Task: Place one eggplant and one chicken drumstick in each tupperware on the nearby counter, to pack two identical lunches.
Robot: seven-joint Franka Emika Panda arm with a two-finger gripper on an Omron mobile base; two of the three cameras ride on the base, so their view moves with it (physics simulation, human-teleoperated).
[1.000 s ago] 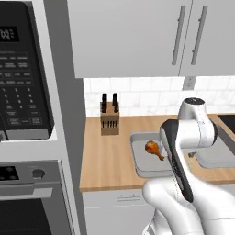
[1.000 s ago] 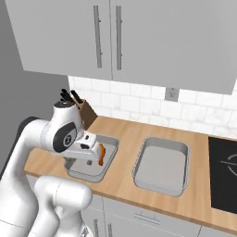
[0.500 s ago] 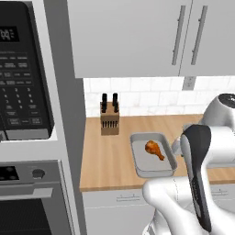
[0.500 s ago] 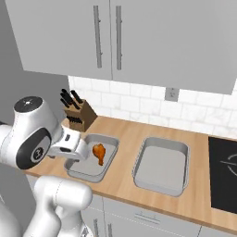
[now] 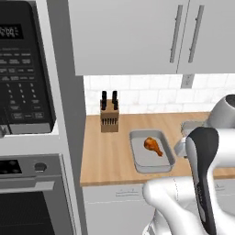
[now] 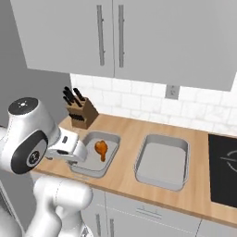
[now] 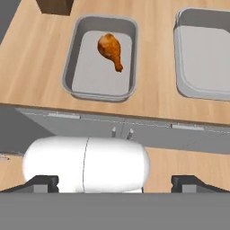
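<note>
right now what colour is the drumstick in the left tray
Orange-brown, paler toward the thick end; the chicken drumstick shows best in the hand view.

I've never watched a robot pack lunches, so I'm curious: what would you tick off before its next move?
1. Gripper open and holding nothing: ok.
2. Orange-brown chicken drumstick lies inside the left shallow grey rectangular tray: ok.
3. That tray also has an eggplant: not ok.
4. Right grey tray filled: not ok, bare.
5. Both trays sit flat on the light-wood counter: ok.
6. Where the eggplants are: cannot tell.
</note>
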